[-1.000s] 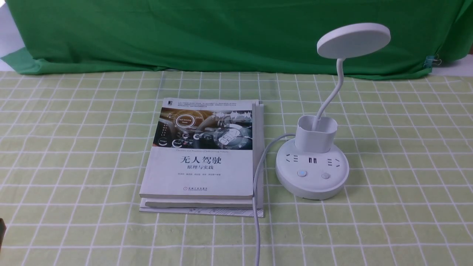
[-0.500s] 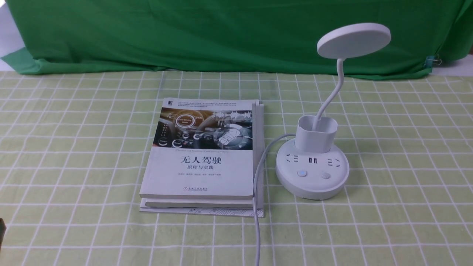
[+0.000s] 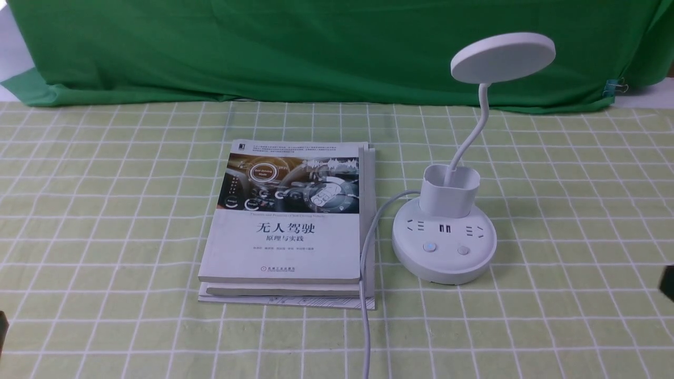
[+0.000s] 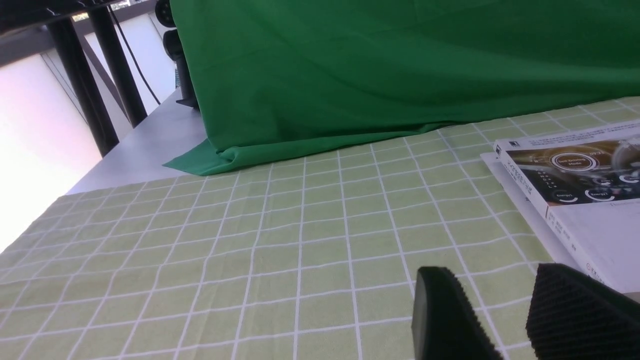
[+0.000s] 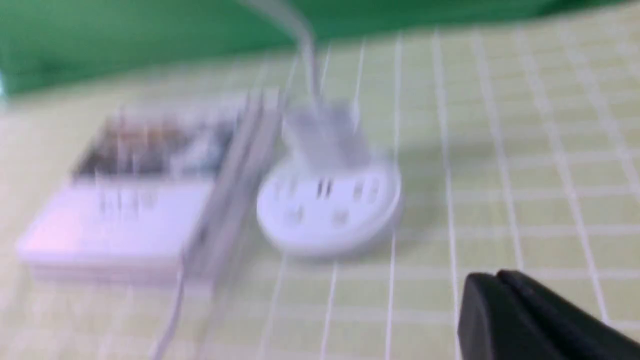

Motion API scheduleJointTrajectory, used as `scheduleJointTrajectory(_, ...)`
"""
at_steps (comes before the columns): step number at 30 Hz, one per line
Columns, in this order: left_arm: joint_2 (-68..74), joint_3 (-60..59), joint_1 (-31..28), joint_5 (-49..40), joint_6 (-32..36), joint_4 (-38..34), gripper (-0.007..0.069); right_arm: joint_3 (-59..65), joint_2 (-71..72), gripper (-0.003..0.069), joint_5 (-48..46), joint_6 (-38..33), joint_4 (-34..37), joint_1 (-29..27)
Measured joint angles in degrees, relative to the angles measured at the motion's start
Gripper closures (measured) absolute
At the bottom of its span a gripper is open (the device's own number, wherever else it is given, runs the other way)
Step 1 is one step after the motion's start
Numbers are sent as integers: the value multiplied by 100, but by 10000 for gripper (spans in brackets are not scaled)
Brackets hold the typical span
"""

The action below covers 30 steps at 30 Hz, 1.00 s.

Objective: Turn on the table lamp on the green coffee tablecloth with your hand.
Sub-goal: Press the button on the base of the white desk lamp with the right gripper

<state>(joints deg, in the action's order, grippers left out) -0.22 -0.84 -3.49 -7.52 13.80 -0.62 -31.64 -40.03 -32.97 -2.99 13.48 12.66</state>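
The white table lamp (image 3: 445, 247) stands on the pale green checked tablecloth (image 3: 105, 210), right of centre. Its disc head (image 3: 503, 57) is raised on a bent neck, and two buttons sit at the front of the round base. The head looks unlit. My right gripper (image 5: 492, 282) is shut and empty, near and to the right of the lamp base (image 5: 327, 205); that view is blurred. Its dark tip shows at the right edge of the front view (image 3: 667, 282). My left gripper (image 4: 505, 320) is open and empty, low over the cloth beside the book (image 4: 590, 200).
A stack of books (image 3: 287, 221) lies left of the lamp. The lamp's white cord (image 3: 366, 295) runs along the books' right edge toward me. A dark green backdrop cloth (image 3: 316, 47) hangs along the far side.
A dark part of my right hand has come into the front view at the right edge. The lamp, books and left arm have not moved.
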Motion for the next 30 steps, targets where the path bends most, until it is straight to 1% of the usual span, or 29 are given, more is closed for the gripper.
scheduleJointTrajectory(2,0,0,0,0,0,0,388,-515,-1022,624,-388,-368,-5,104)
scheduleJointTrajectory(3,0,0,0,0,0,0,388,-741,-1511,624,-498,-520,-1,143)
scheduleJointTrajectory(4,0,0,0,0,0,0,388,-826,-1701,624,-536,-551,-1,148)
scheduleJointTrajectory(5,0,0,0,0,0,0,388,-1128,-2345,624,-607,-717,-7,220)
scheduleJointTrajectory(10,0,0,0,0,0,0,388,-2226,-4147,624,-603,-1086,-26,666)
scheduleJointTrajectory(11,0,0,0,0,0,0,388,-2268,-4206,624,-603,-1116,-26,684)
scheduleJointTrajectory(14,0,0,0,0,0,0,388,-2952,-5094,624,-568,-1225,-22,868)
scheduleJointTrajectory(19,0,0,0,0,0,0,388,-3504,-5840,624,-640,-1203,-90,874)
scheduleJointTrajectory(30,0,0,0,0,0,0,388,-3821,-6403,624,-656,-1192,-120,874)
